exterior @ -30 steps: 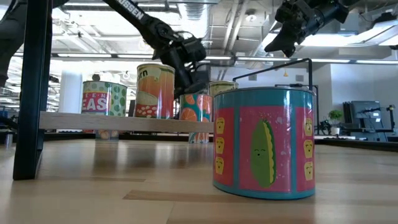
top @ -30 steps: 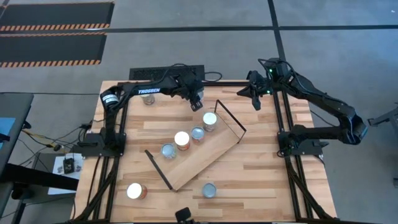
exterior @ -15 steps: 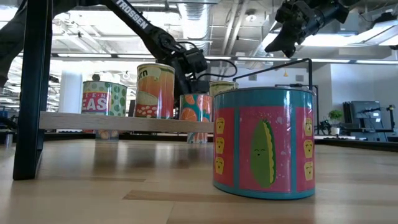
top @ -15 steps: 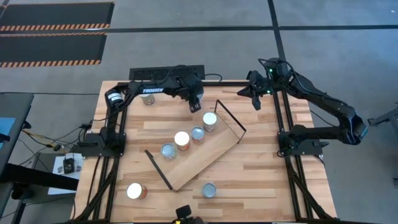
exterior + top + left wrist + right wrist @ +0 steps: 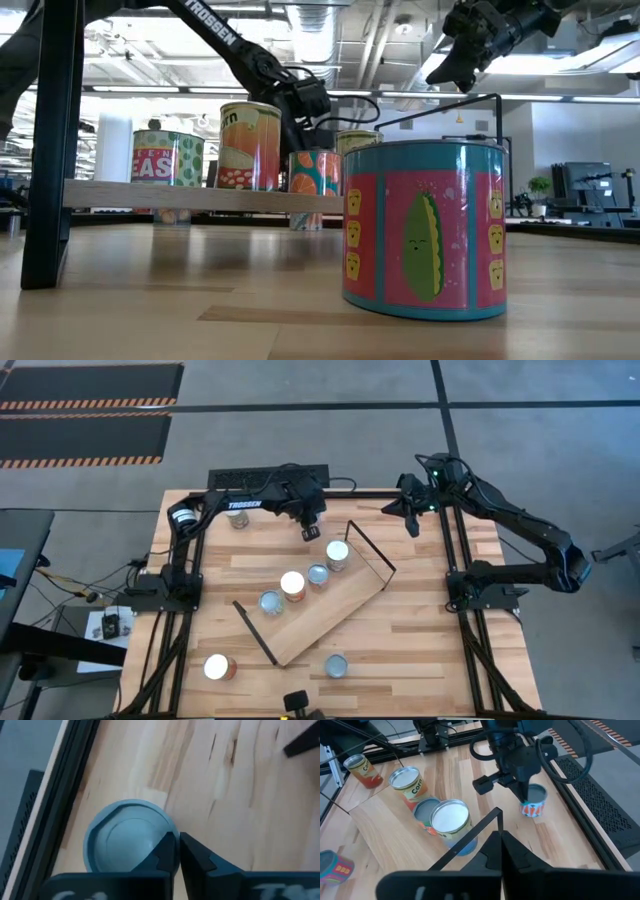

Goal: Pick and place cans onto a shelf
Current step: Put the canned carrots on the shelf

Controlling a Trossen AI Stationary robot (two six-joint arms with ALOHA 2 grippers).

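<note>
Four cans [image 5: 298, 584] already sit on the shelf [image 5: 335, 610]. We see the left gripper [image 5: 309, 532] above a blue-topped can [image 5: 129, 840] at the table's [image 5: 420, 620] far edge, fingers pinched shut on its rim. The right gripper [image 5: 411, 520] waits, shut too. Next, we think, the left one must go over to the shelf.

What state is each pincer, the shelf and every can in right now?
Left pincer: shut on a can's rim.
Right pincer: shut, empty, raised off the table.
Can under left pincer: upright on the table, gripped by its rim.
Shelf: lying flat, angled across the table.
Four cans: upright on the shelf.
Three loose cans: upright on the table.
</note>
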